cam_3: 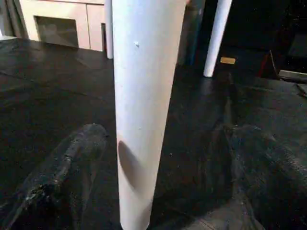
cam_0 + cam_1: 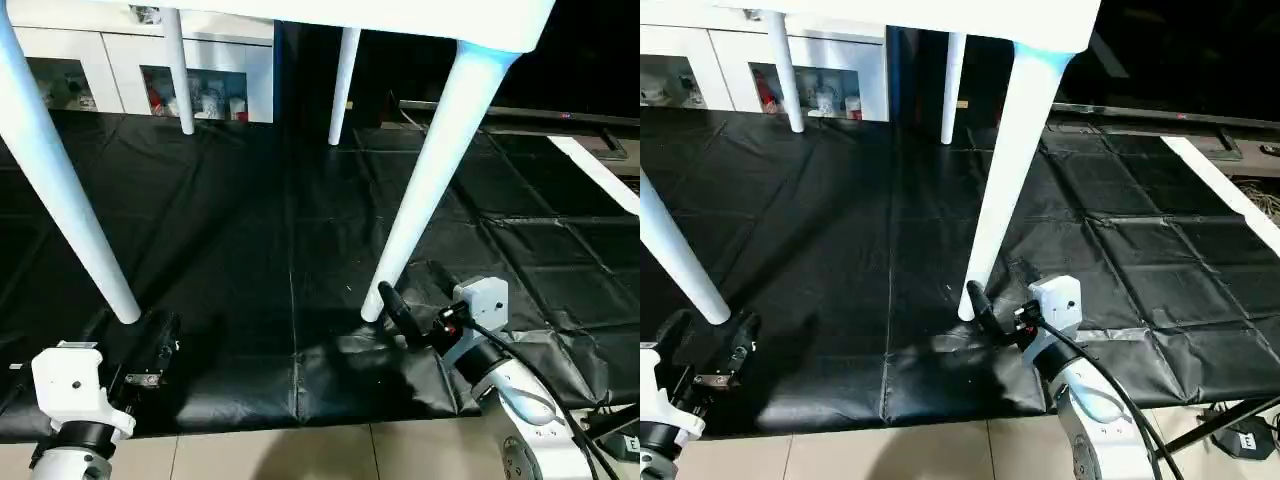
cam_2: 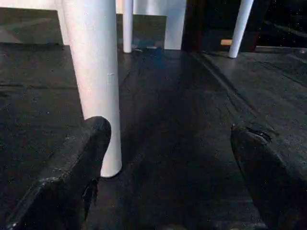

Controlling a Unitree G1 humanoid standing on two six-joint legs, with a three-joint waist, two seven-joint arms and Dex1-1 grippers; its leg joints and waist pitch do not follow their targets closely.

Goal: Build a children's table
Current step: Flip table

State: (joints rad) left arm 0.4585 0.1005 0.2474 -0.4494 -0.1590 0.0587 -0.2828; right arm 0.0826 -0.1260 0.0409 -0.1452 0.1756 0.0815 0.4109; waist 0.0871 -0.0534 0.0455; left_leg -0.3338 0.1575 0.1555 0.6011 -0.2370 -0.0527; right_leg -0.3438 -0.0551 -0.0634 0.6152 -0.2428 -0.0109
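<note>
The table stands upright on four legs, both grippers gaping wide; the right gripper, straddling the near right leg, could knock it if it swings, and the left gripper sits just beside the near left leg.

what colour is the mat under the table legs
Black, creased in a grid of fold lines; the mat shows best in the left eye view, under the white table legs.

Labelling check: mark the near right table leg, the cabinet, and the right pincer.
near right table leg (image 2: 425, 180), left eye view, mid shaft
cabinet (image 2: 120, 65), left eye view, door frame between the glass panes
right pincer (image 1: 158, 182), right wrist view, midway between its fingertips
</note>
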